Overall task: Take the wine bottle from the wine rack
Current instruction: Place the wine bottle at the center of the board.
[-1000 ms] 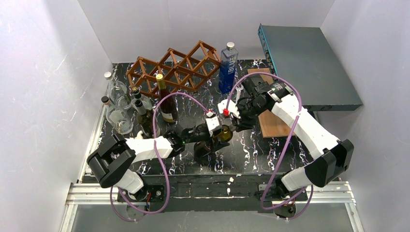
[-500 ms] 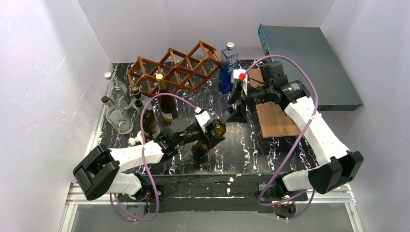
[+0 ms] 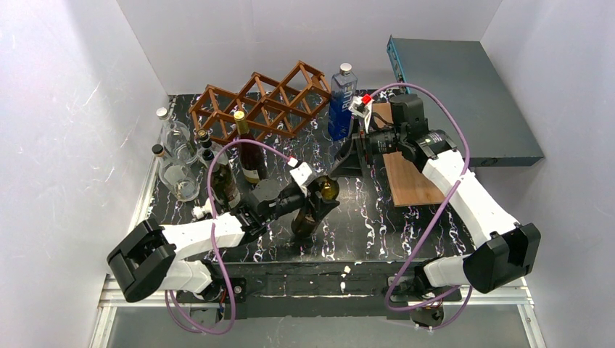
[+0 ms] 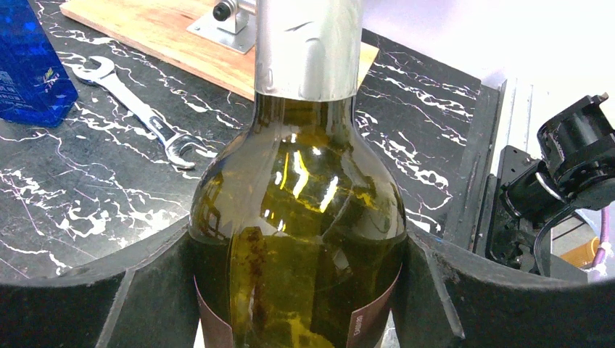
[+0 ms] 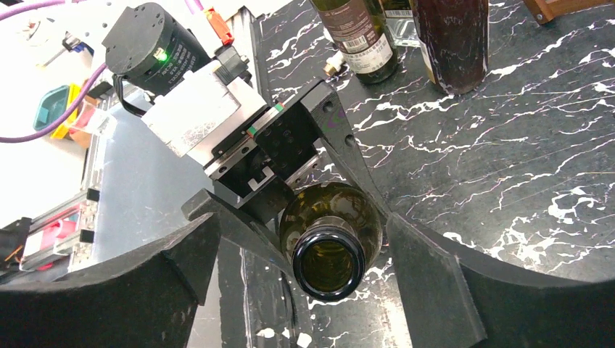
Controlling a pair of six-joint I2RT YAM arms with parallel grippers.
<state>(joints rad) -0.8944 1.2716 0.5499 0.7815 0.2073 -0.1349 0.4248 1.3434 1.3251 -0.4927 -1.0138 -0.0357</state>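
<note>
The left fingers (image 4: 109,304) clamp the body of the olive-green glass wine bottle with silver foil neck (image 4: 297,203), tilted over the black marbled table (image 3: 377,217) and well apart from the reddish-brown wooden lattice wine rack (image 3: 261,101), while the right fingers (image 5: 435,290) stand wide and empty, closing around the bottle's neck.

Olive-green bottle (image 4: 297,217), reddish-brown rack (image 3: 278,109)

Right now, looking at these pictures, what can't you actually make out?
- Wine bottle: base and label print, left wrist view, cut off by the bottom edge and the left gripper.
- Its mouth: same view, cut off by the top edge.
- Standing bottles: necks, right wrist view, cut off by the top edge.
</note>
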